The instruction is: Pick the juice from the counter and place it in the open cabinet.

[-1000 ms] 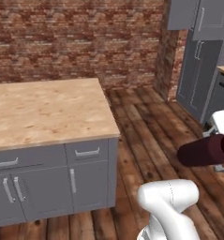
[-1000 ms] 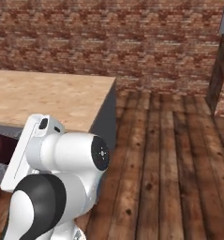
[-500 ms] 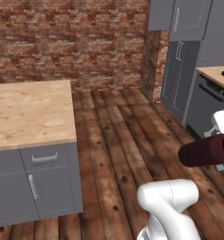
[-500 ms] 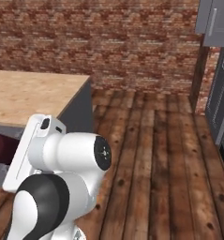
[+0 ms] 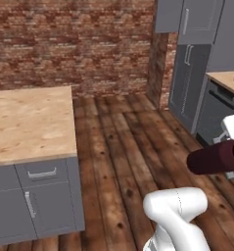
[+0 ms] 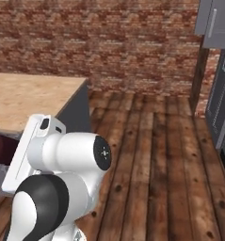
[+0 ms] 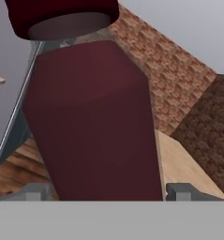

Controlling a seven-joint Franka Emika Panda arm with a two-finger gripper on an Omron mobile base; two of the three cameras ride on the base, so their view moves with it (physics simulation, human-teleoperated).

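The juice [image 5: 212, 158] is a dark maroon bottle held sideways in the air at the right of the left base view, above the wooden floor. Its end also shows at the left edge of the right base view, juice [image 6: 1, 148]. In the hand view the juice [image 7: 94, 122] stands close up between the two fingertips, and my gripper [image 7: 108, 191] is shut on it. The counter [image 5: 25, 122], a light wood-grain top over grey drawers, lies well to the left of the bottle. I cannot tell whether any of the grey cabinets at the right is the open cabinet.
Tall grey cabinets [image 5: 187, 78] with vertical bar handles stand at the far right beside a brick pillar [image 5: 158, 63]. A second worktop [image 5: 228, 81] sits at the right edge. A brick wall [image 5: 74, 44] closes the back. Wooden floor [image 5: 123, 147] runs between counter and cabinets.
The whole picture has slid left, so the camera has turned right: the counter sits further left and more grey cabinets show at the right. The juice stays in the gripper.
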